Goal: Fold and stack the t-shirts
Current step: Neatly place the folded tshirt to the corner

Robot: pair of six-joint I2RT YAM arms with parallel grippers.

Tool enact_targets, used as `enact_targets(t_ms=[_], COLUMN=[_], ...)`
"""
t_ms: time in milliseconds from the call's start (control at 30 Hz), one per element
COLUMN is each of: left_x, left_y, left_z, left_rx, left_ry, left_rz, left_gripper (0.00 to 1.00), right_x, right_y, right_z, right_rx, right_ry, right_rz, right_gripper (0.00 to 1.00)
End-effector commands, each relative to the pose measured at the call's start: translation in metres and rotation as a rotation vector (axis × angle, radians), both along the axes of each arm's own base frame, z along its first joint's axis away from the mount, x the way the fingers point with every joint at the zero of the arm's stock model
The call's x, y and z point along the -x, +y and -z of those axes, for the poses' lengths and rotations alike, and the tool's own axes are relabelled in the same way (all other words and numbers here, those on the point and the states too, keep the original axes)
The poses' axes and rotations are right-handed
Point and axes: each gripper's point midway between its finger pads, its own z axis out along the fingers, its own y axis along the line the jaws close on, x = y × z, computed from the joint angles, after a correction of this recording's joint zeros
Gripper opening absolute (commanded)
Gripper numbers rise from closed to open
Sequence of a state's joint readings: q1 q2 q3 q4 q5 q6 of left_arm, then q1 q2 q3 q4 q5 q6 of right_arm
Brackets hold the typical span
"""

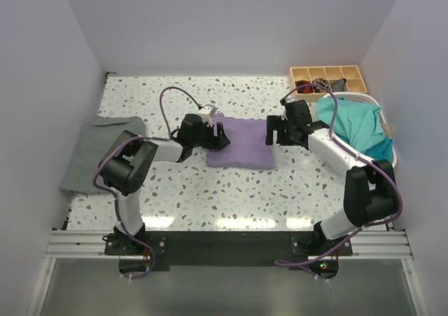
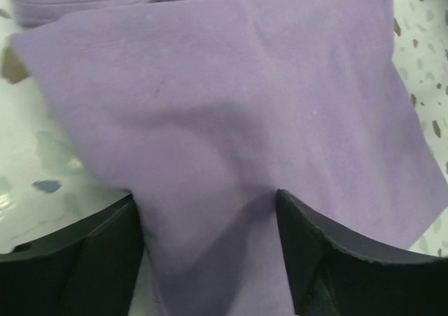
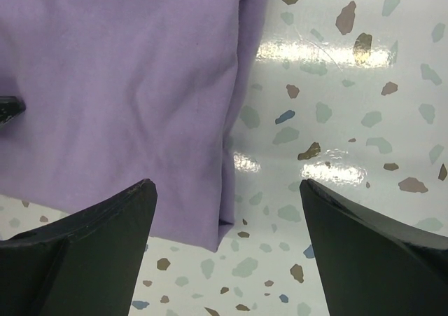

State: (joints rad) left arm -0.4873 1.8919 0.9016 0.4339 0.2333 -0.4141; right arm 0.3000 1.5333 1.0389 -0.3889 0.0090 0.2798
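Left end effector (image 1: 223, 138) and right end effector (image 1: 269, 132) low, facing inward, jaws of both apart.

Lavender t-shirt (image 1: 241, 142): soft matt cloth, faintly creased. Grey t-shirt (image 1: 94, 155) and teal t-shirts (image 1: 353, 130): same matt cloth. Table (image 1: 280, 190): smooth, glossy speckled top, glare patches. Basket (image 1: 371, 100): white plastic. Tray (image 1: 325, 72): pale bare wood. Right gripper (image 3: 227, 183): matt black, plastic-looking.

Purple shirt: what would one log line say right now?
purple shirt: folded flat | left pincer: open, astride it | right pincer: open over its edge
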Motion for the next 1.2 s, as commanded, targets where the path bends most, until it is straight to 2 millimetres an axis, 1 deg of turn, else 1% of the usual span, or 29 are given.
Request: enact_targets(t_ms=[0, 33, 67, 133, 167, 233, 267, 300, 367, 467, 500, 567, 600, 667, 700, 733, 767, 800, 833, 867, 900, 933, 967, 1000, 1033, 1067, 1100, 1133, 1167], left_x=[0.025, 0.024, 0.027, 0.021, 0.024, 0.015, 0.014, 0.004, -0.006, -0.04, -0.058, -0.085, -0.104, -0.126, -0.14, -0.149, -0.163, -0.17, -0.177, -0.19, -0.195, -0.203, -0.218, -0.221, -0.229, -0.244, -0.248, -0.255, -0.262], left_y=[-0.044, -0.052, -0.058, -0.071, -0.075, -0.083, -0.085, -0.088, -0.089, -0.076, -0.063, -0.041, -0.021, 0.005, 0.027, 0.04, 0.053, 0.076, 0.087, 0.099, 0.122, 0.133, 0.145, 0.167, 0.18, 0.191, 0.213, 0.221, 0.24], left_z=[0.028, 0.026, 0.031, 0.025, 0.03, 0.024, 0.026, 0.017, 0.009, -0.016, -0.027, -0.047, -0.06, -0.073, -0.086, -0.092, -0.11, -0.112, -0.113, -0.13, -0.128, -0.117, -0.137, -0.132, -0.113, -0.134, -0.13, -0.115, -0.124], left_rx=[0.121, 0.143, 0.165, 0.211, 0.233, 0.254, 0.261, 0.273, 0.27, 0.222, 0.185, 0.106, 0.062, -0.03, -0.065, -0.102, -0.144, -0.168, -0.192, -0.199, -0.219, -0.254, -0.268, -0.288, -0.324, -0.33, -0.34, -0.347, -0.349], left_ry=[0.124, 0.116, 0.14, 0.111, 0.134, 0.118, 0.123, 0.096, 0.074, 0.002, -0.004, -0.08, -0.08, -0.132, -0.119, -0.133, -0.187, -0.176, -0.188, -0.221, -0.195, -0.185, -0.229, -0.192, -0.168, -0.217, -0.197, -0.181, -0.203], left_rz=[0.141, 0.16, 0.184, 0.212, 0.235, 0.247, 0.253, 0.257, 0.268, 0.254, 0.224, 0.189, 0.149, 0.128, 0.094, 0.067, 0.055, 0.02, 0.022, 0.001, -0.027, -0.021, -0.042, -0.066, -0.066, -0.092, -0.124, -0.13, -0.163], left_gripper=[0.7, 0.67, 0.58, 0.44, 0.27, 0.02, 0.0, 0.0, 0.0, 0.0, 0.0, 0.0, 0.0, 0.0, 0.0, 0.0, 0.0, 0.0, 0.0, 0.0, 0.0, 0.0, 0.0, 0.0, 0.0, 0.0, 0.0, 0.0, 0.0], right_x=[-0.005, -0.004, -0.004, -0.004, -0.004, -0.004, -0.004, -0.004, -0.003, -0.003, -0.003, -0.003, -0.003, -0.002, -0.003, -0.004, -0.004, -0.004, -0.005, -0.005, -0.006, -0.007, -0.009, -0.009, -0.01, -0.01, -0.011, -0.011, -0.012], right_y=[0.001, 0.001, 0.001, 0.001, 0.001, 0.0, 0.0, 0.0, 0.001, 0.001, 0.0, 0.0, 0.001, 0.004, 0.005, 0.006, 0.007, 0.009, 0.009, 0.01, 0.01, 0.011, 0.012, 0.012, 0.013, 0.014, 0.014, 0.015, 0.014], right_z=[-0.006, -0.006, -0.005, -0.004, -0.004, -0.003, -0.002, -0.002, 0.0, 0.002, 0.001, 0.0, 0.002, 0.004, 0.005, 0.006, 0.007, 0.009, 0.01, 0.01, 0.013, 0.014, 0.013, 0.015, 0.017, 0.019, 0.02, 0.023, 0.024], right_rx=[-0.008, -0.007, -0.004, -0.001, 0.0, 0.001, 0.001, 0.001, 0.003, 0.003, 0.006, 0.004, 0.004, -0.013, -0.015, -0.02, -0.022, -0.024, -0.025, -0.031, -0.029, -0.031, -0.033, -0.033, -0.032, -0.033, -0.033, -0.032, -0.031], right_ry=[-0.028, -0.028, -0.026, -0.017, -0.016, -0.014, -0.011, -0.011, -0.005, 0.001, 0.0, -0.002, 0.002, 0.009, 0.013, 0.016, 0.02, 0.024, 0.025, 0.027, 0.036, 0.038, 0.037, 0.042, 0.048, 0.055, 0.057, 0.066, 0.068], right_rz=[-0.01, -0.011, -0.011, -0.015, -0.016, -0.012, -0.013, -0.013, -0.015, -0.015, -0.014, -0.013, -0.013, -0.026, -0.026, -0.027, -0.031, -0.033, -0.032, -0.036, -0.035, -0.037, -0.04, -0.04, -0.042, -0.044, -0.045, -0.045, -0.042], right_gripper=[0.88, 0.88, 0.88, 0.88, 0.88, 0.88, 0.88, 0.88, 0.88, 0.88, 0.88, 0.88, 0.88, 0.88, 0.88, 0.88, 0.88, 0.88, 0.88, 0.88, 0.88, 0.88, 0.88, 0.88, 0.88, 0.88, 0.88, 0.88, 0.88])
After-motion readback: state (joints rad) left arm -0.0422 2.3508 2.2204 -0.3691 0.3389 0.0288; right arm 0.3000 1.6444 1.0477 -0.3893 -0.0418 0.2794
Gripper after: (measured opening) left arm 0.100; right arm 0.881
